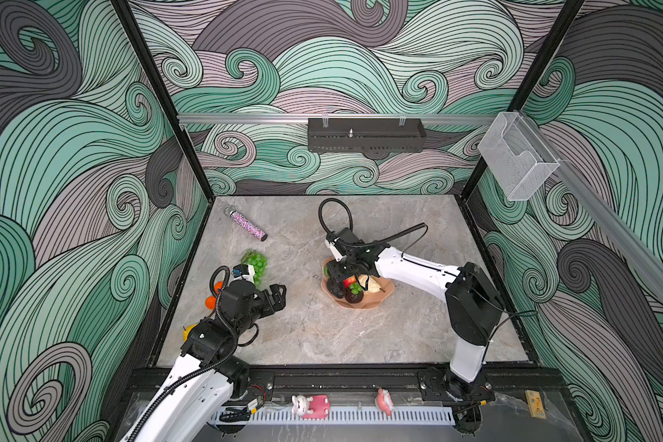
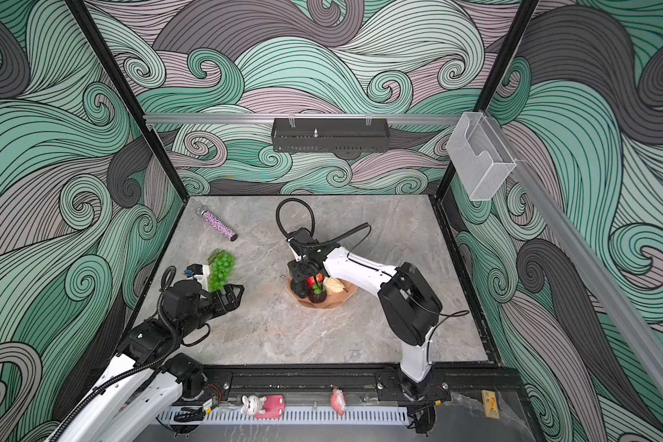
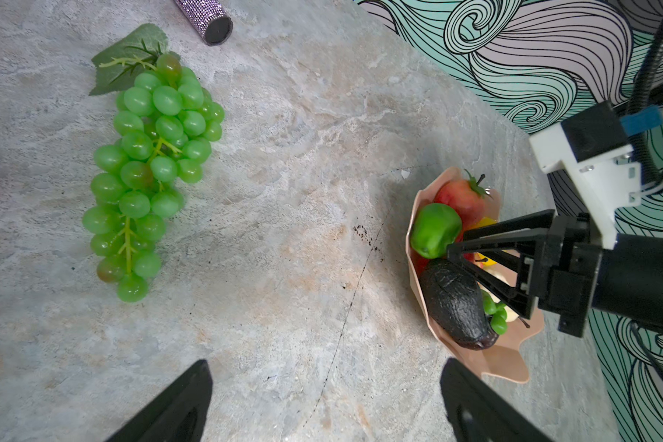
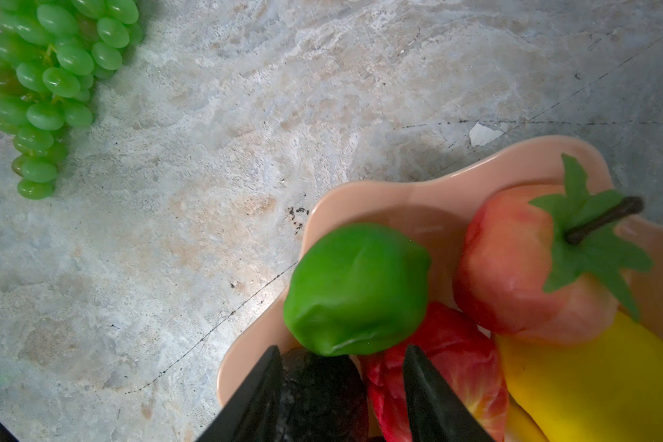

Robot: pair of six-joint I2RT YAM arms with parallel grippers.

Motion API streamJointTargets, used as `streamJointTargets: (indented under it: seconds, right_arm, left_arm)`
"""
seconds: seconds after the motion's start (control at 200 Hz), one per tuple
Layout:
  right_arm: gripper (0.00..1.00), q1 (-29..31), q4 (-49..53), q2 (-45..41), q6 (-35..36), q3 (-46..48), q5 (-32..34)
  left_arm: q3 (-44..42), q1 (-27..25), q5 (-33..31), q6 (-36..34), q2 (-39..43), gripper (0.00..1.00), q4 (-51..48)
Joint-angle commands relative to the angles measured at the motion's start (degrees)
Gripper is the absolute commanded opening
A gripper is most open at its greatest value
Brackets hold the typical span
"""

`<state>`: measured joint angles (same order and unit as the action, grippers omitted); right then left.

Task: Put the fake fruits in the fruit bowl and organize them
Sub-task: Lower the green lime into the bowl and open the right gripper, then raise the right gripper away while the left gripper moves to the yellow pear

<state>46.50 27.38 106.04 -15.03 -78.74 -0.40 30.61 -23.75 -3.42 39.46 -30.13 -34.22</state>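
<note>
The fruit bowl (image 1: 364, 304) (image 4: 418, 199) holds an apple (image 4: 513, 268), lime (image 4: 356, 291), strawberry (image 4: 437, 363), lemon (image 4: 590, 382), pear (image 1: 372, 284) and dark avocado (image 3: 456, 302). My right gripper (image 1: 335, 275) (image 4: 342, 347) is low over the bowl's left side. It is open, its fingers straddling the avocado with a gap on one side. A green grape bunch (image 1: 257, 262) (image 3: 150, 160) lies on the table at the left. My left gripper (image 1: 278, 294) (image 3: 324, 367) hovers open and empty just in front of the grapes. Two oranges (image 1: 210, 302) and a lemon (image 1: 187, 331) peek out beside the left arm.
A sparkly pink-purple tube (image 1: 247, 225) lies at the back left of the marble table. A black shelf (image 1: 364, 136) hangs on the back wall and a clear plastic box (image 1: 513, 157) on the right wall. The left wall stands close to the oranges.
</note>
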Motion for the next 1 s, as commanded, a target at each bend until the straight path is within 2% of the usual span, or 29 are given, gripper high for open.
streamJointTargets:
  seconds: [0.0,0.27,0.5,0.665,0.821,0.996]
  right_arm:
    - [0.54,0.08,1.25,-0.87,0.60,-0.97,0.97]
    - [0.60,0.17,2.70,-6.62,0.02,0.22,1.91]
    - [0.64,0.26,3.55,-18.48,-1.40,6.23,2.25]
    - [0.70,0.26,3.27,-31.69,-2.02,15.51,4.28]
    - [0.73,0.17,1.67,-43.86,-2.01,25.96,5.66]
    - [0.79,-0.25,0.47,-55.21,-3.23,37.87,8.78]
  left_arm:
    - [0.77,0.37,-0.07,0.00,0.60,0.95,0.26]
    - [3.01,0.50,-1.02,0.35,-0.94,0.95,-2.28]
    - [7.87,0.52,-6.79,0.54,-2.69,0.95,-10.24]
    - [11.31,0.63,-13.14,3.46,-4.19,0.95,-16.55]
    - [15.39,2.19,-17.85,2.90,-8.89,0.96,-20.37]
    - [20.48,8.90,-19.52,4.39,-16.62,0.98,-24.79]
